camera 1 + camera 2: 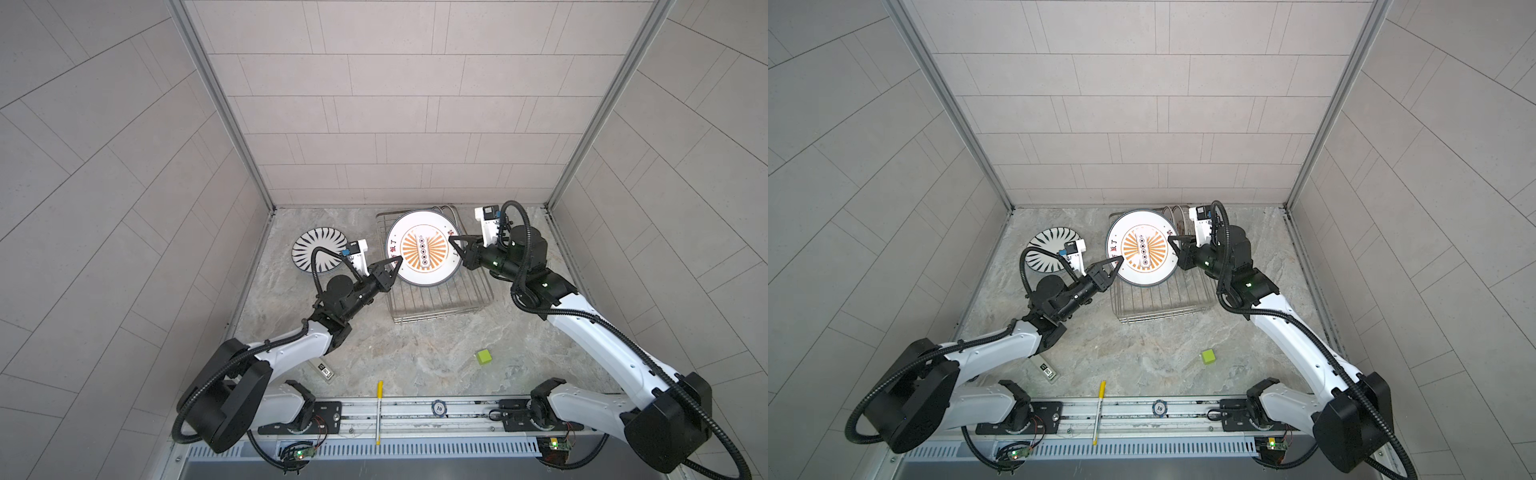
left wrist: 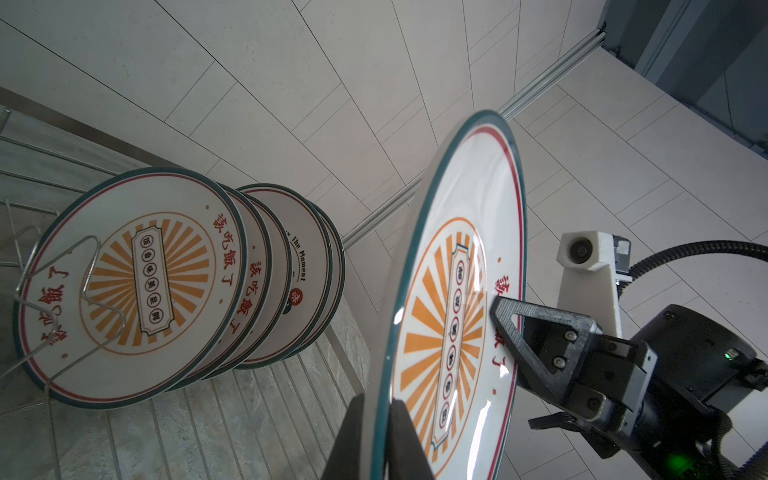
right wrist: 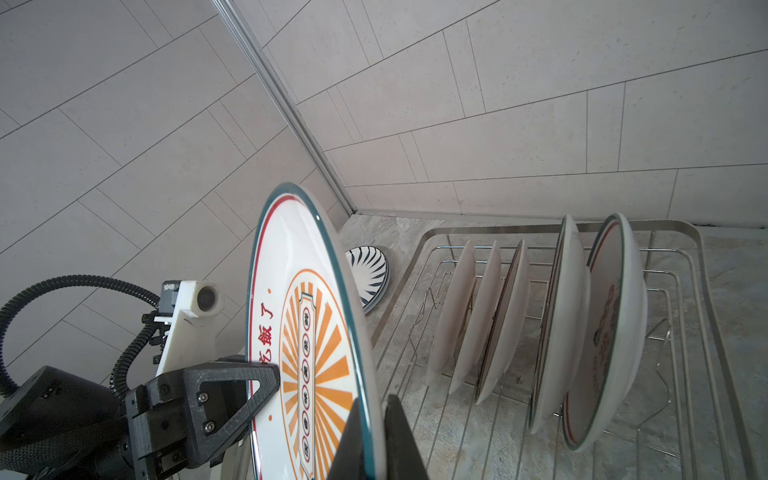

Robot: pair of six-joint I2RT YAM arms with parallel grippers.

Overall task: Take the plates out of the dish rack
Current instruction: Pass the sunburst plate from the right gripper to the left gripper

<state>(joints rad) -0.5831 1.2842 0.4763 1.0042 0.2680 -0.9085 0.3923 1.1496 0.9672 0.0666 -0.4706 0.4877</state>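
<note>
The dish rack (image 1: 440, 303) sits on the marble table (image 1: 415, 357), and every place below is given relative to it. Above its far half, both arms hold one sunburst plate (image 1: 424, 253) with its patterned face tilted up towards the top views. Whether the plate's lower edge touches the wires cannot be told.

Inside the rack, behind the held plate, a row of further plates (image 3: 453, 311) stands on edge between the prongs. To the left of the rack, a dark-blue striped plate (image 1: 311, 245) lies flat on the table, apart from the wires.

The left gripper (image 1: 398, 265) is clamped narrow on the sunburst plate's left rim, and the left wrist view shows the rim between its fingers (image 2: 403, 440). The right gripper (image 1: 454, 245) pinches the opposite rim in the same way.

On the near side of the rack, well apart from it, lie a green cube (image 1: 483, 356), a yellow pen (image 1: 379, 411) and a round chip (image 1: 439, 408).
</note>
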